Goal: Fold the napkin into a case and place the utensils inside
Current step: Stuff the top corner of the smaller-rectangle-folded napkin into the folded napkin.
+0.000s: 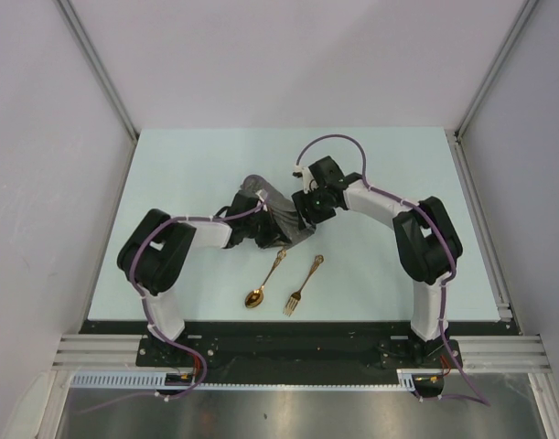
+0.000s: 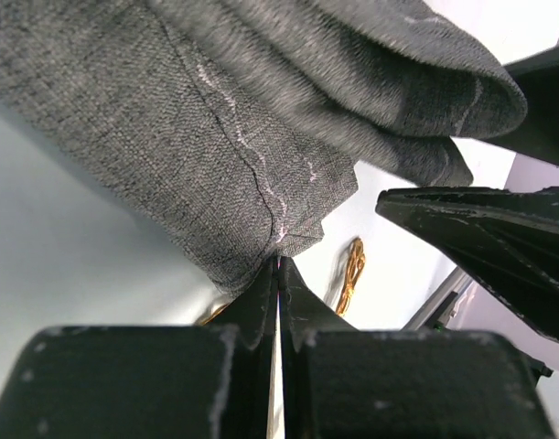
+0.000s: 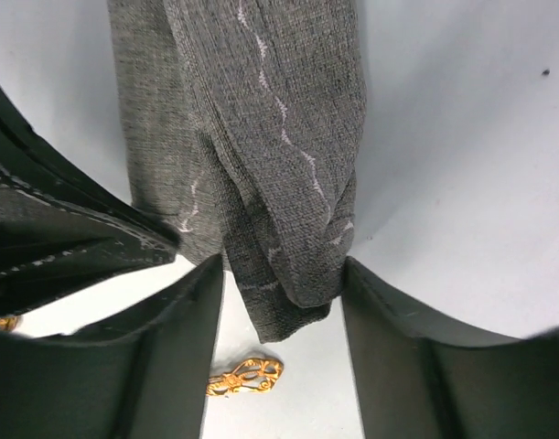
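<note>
pale table (image 1: 169,183) — gold spoon (image 1: 267,277) and fork (image 1: 304,283) lie side by side

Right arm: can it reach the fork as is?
Probably yes. The fork lies uncovered on the table, nearer the bases than the right claw, with nothing between. But that claw straddles the napkin and would have to back off first.

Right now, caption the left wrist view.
Left jaws shut on the napkin corner, gold utensil handle beyond on table.
</note>
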Robot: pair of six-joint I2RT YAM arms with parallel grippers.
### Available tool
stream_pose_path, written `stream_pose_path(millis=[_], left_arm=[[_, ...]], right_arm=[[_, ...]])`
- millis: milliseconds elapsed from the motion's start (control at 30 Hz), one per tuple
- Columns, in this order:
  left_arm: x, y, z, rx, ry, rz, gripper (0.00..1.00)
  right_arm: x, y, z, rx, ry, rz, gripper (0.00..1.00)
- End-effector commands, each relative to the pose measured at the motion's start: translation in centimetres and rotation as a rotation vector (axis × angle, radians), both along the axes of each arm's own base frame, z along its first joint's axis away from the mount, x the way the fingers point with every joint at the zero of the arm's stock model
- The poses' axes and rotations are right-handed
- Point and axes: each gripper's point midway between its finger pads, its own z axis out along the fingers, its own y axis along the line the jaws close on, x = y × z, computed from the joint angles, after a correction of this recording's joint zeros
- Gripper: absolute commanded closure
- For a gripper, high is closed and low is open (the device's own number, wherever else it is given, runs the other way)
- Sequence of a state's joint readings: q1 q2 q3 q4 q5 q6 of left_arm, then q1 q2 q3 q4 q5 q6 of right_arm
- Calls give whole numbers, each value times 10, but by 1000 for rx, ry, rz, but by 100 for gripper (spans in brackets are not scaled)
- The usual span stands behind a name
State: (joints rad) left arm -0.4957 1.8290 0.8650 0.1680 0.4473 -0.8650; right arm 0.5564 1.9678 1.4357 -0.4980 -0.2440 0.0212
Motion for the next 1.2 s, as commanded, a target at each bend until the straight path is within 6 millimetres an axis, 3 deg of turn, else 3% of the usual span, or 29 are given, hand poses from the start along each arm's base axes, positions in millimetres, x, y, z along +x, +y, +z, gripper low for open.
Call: stream_pose_path(millis=[0, 200, 300, 600, 833, 1033, 1167], left_arm=[[21, -3, 7, 4, -44, 31, 100], [25, -5, 8, 1, -46, 37, 100], [25, -4, 5, 4, -42, 40, 100], [21, -8, 6, -9, -47, 34, 100], [13, -6, 9, -6, -70, 14, 100], [1, 11, 25, 24, -105, -19, 75], [5, 36, 47, -9, -125, 19, 72]], right_arm=[[17, 17, 15, 39, -63, 30, 51], [14, 26, 18, 38, -51, 50, 79], [7, 28, 23, 42, -43, 62, 87], [-32, 59, 28, 116, 39, 90, 92], [-37, 59, -8, 100, 74, 18, 92], [-35, 52, -29, 81, 87, -6, 92], [-36, 47, -36, 72, 92, -11, 92]])
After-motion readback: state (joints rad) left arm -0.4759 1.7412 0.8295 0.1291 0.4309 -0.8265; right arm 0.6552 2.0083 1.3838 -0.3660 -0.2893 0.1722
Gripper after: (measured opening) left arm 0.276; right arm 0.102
